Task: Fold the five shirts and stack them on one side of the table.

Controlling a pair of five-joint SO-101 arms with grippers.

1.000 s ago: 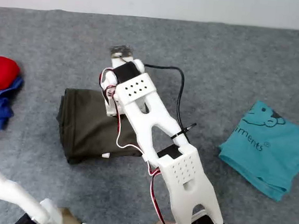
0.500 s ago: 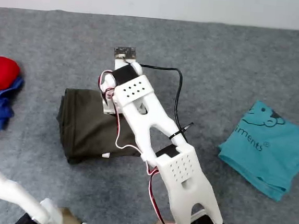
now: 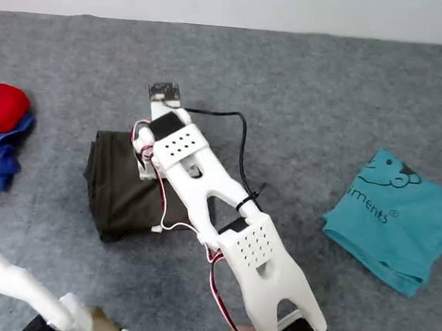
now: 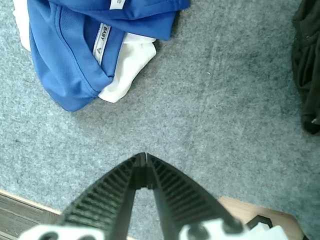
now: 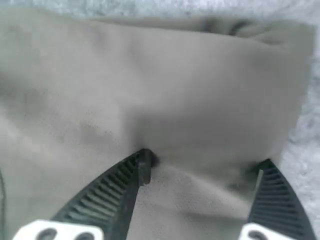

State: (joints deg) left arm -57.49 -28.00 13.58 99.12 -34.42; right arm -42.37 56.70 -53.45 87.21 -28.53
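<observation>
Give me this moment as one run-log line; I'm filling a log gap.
right end effector: open, on olive shirt | left end effector: shut, over grey table | teal shirt: folded, apart

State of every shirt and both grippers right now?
olive shirt, folded
teal shirt, folded
blue shirt, crumpled
red shirt, bunched up
white shirt, crumpled under blue shirt
right gripper, open over olive shirt
left gripper, shut, empty

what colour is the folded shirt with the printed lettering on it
The shirt is teal with dark print, seen best in the high view.
</observation>
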